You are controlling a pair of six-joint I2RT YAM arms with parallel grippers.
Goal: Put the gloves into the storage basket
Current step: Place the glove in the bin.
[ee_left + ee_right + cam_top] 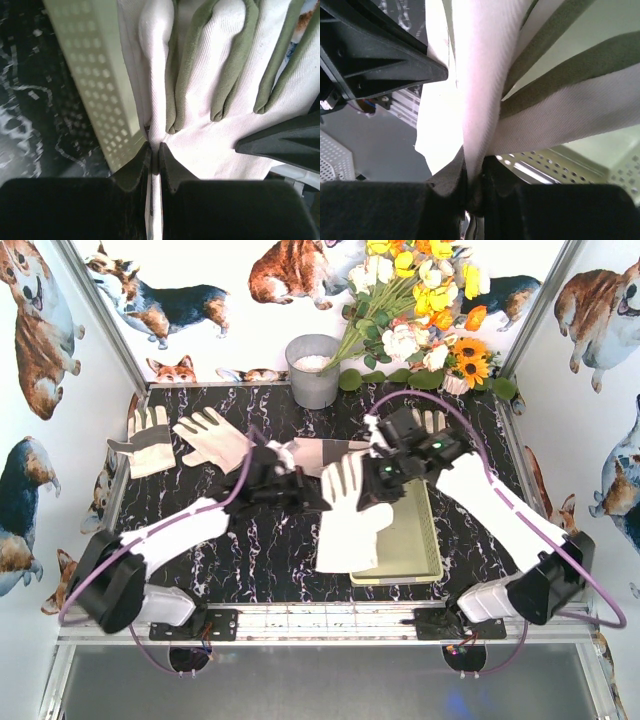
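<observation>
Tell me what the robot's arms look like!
Two matching arms: the left arm and right arm have white shells with black joints. A purple cable loops along each one. Tiny green lights glow on the right arm's wrist. The jaws are black and wedge-shaped.

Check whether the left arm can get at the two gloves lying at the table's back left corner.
Probably not yet: the left gripper is shut on another glove at the storage basket. Otherwise nothing stands between it and them.

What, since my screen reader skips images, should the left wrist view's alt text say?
The left gripper is shut on a cream-white glove with grey-green finger strips, beside the perforated wall of the storage basket. Dark marbled table at left.
</observation>
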